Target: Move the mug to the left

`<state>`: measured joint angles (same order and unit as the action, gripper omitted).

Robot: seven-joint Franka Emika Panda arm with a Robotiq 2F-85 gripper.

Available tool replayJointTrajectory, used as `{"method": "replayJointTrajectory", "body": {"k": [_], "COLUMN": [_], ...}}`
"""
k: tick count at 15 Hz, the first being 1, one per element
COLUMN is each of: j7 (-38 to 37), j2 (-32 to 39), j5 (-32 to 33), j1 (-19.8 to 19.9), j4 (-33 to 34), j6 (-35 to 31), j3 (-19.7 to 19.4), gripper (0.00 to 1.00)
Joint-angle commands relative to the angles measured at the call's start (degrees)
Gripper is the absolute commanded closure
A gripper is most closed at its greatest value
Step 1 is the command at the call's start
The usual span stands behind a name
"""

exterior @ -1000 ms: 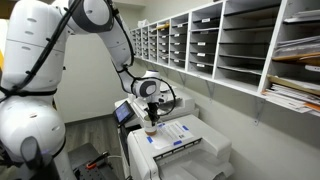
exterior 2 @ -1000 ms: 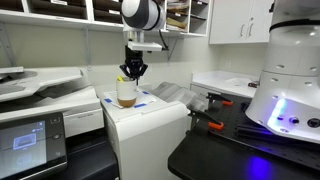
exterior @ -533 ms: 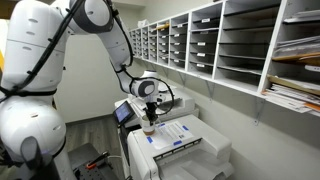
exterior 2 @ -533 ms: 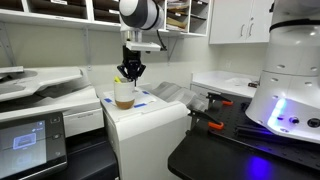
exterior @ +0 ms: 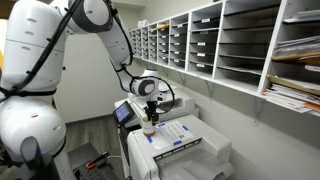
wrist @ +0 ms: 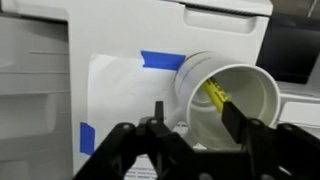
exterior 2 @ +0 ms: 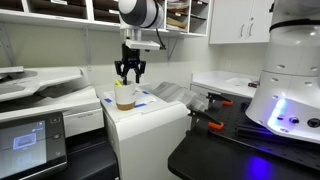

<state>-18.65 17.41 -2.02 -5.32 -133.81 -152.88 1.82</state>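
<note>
The mug (exterior 2: 125,96) is small, round and whitish with a yellow tinge. It stands upright on top of the white printer (exterior 2: 150,122), at its near corner, and also shows in an exterior view (exterior: 149,127). My gripper (exterior 2: 129,74) hangs just above the mug with its jaws spread, apart from the mug. In the wrist view the mug (wrist: 225,95) shows its open mouth with a yellow marker inside. The gripper (wrist: 192,108) is open, one finger over the mug's rim and the other beside its wall, holding nothing.
A blue-and-white sheet (wrist: 125,85) lies flat on the printer top beside the mug. Wall shelves with paper trays (exterior: 240,40) run behind. A large copier (exterior 2: 40,90) stands beside the printer. A black table (exterior 2: 215,145) carries tools and my own robot base (exterior 2: 290,80).
The jaws were shut on the mug's rim and have now opened, letting it go. The gripper has lifted slightly; the mug stays in place on the printer.
</note>
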Motion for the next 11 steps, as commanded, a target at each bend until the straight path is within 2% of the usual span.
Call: {"method": "replayJointTrajectory", "body": {"k": [1, 2, 4, 8, 11], "j7": [5.7, 6.5, 5.4, 3.2, 5.2], "j2": [-3.2, -3.9, -5.6, -8.1, -9.5], "j5": [-3.7, -4.0, -2.3, 4.6, 4.6], "j1": [1.4, 1.5, 0.9, 0.4, 1.2], "j4": [-1.1, -1.4, -1.7, -0.9, -1.4], "j6": [2.8, 3.3, 5.7, 15.5, 17.6], "j3": [1.4, 1.2, 0.1, -2.0, -1.6], "gripper": [0.04, 0.00, 0.00, 0.00, 0.00]}}
